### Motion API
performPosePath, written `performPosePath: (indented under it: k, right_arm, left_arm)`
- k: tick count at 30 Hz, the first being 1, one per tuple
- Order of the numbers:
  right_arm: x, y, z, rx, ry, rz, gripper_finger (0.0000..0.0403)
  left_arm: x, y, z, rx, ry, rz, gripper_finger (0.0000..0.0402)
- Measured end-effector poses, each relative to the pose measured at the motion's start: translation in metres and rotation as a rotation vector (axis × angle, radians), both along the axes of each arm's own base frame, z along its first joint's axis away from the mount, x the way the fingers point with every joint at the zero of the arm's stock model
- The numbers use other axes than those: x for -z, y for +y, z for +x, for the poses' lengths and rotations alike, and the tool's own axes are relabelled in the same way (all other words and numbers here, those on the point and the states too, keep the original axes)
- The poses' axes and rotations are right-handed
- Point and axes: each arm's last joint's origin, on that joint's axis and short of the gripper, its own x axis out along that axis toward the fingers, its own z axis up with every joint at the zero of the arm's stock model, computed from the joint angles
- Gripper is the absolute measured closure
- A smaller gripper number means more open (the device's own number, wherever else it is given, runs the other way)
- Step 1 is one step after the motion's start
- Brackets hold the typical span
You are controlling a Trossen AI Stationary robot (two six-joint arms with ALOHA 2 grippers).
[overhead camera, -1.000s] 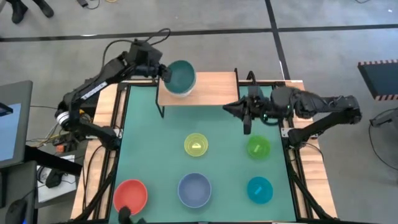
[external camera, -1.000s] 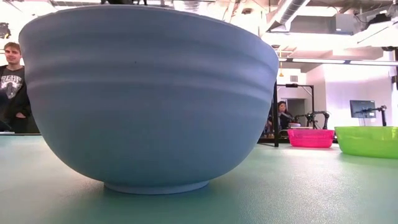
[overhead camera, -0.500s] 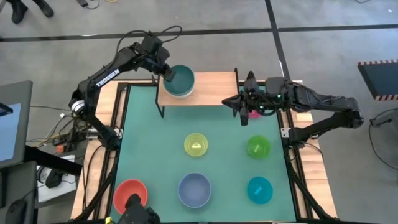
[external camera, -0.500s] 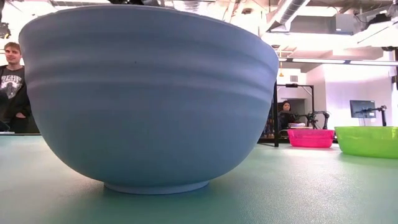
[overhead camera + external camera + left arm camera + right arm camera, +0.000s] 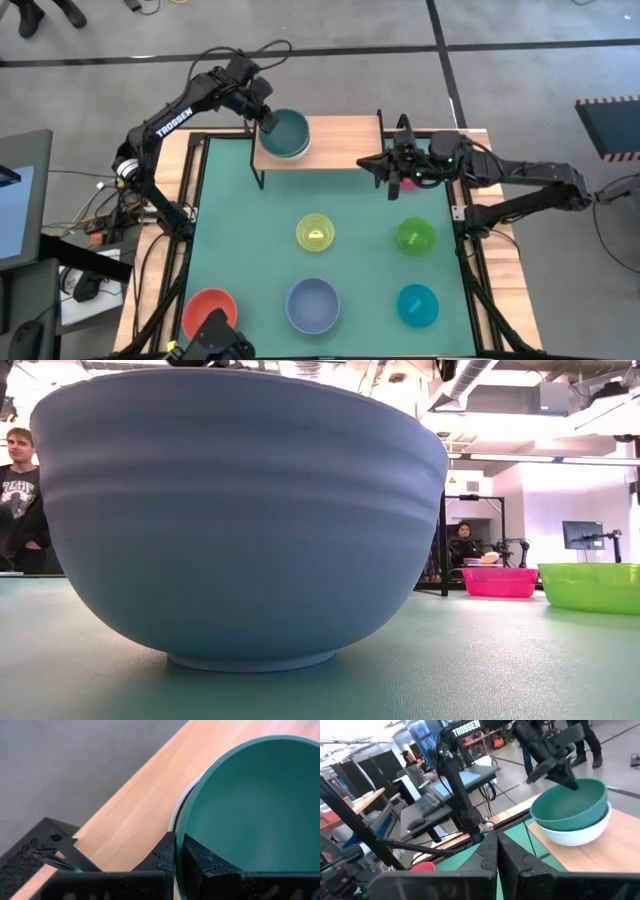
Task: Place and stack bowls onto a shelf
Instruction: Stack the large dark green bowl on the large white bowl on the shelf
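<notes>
Grey concrete floor (image 5: 520, 25) crossed by dark lines surrounded the wooden-edged green work table (image 5: 250, 260), and the shelf (image 5: 340, 145), a low light-wood plank top on thin black legs, stood at the table's far edge.

On the shelf's left part the dark teal bowl (image 5: 287, 131) sat nested in the white bowl (image 5: 580, 832), whose rim showed just under it. The left gripper (image 5: 268, 117) was at the teal bowl's left rim; in the left wrist view its fingers (image 5: 197, 862) were pinched narrow on that rim, one inside and one outside. White lettering on the left arm read "TROSSEN" in both the high view and the right wrist view.

The right gripper (image 5: 389, 180) hung just off the shelf's right near corner, above the pink bowl (image 5: 499, 581), with its 2 fingers (image 5: 512, 857) pressed together and holding nothing.

On the green surface, 5 more bowls lay apart from each other: the yellow bowl (image 5: 315, 233) in the middle, the green bowl (image 5: 416, 237) to its right, the red bowl (image 5: 209, 311) at the near left, the periwinkle blue bowl (image 5: 313, 304) at the near centre, and the cyan bowl (image 5: 418, 304) at the near right.

In the low view the blue bowl filled most of the scene, and a person (image 5: 17, 500) in a dark printed shirt stood at the far left; the print could not be read.
</notes>
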Motion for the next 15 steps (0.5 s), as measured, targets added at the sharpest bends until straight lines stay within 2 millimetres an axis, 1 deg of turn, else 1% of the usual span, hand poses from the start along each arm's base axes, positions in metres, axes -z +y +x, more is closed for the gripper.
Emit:
performPosePath:
  k: [3, 6, 15]
  right_arm:
    - [0.0023, -0.0032, -0.0014, 0.015, -0.004, 0.002, 0.0378]
    - [0.0021, -0.0054, -0.0021, 0.025, -0.009, 0.009, 0.0373]
    - [0.0025, -0.0053, -0.0015, 0.029, -0.018, 0.073, 0.0378]
  left_arm:
    - [0.0009, 0.0011, -0.0038, -0.001, 0.002, -0.023, 0.0398]
    - [0.0012, 0.0039, -0.0076, -0.007, 0.006, -0.023, 0.0377]
    - [-0.0026, 0.0095, -0.0069, -0.017, -0.022, 0.039, 0.0266]
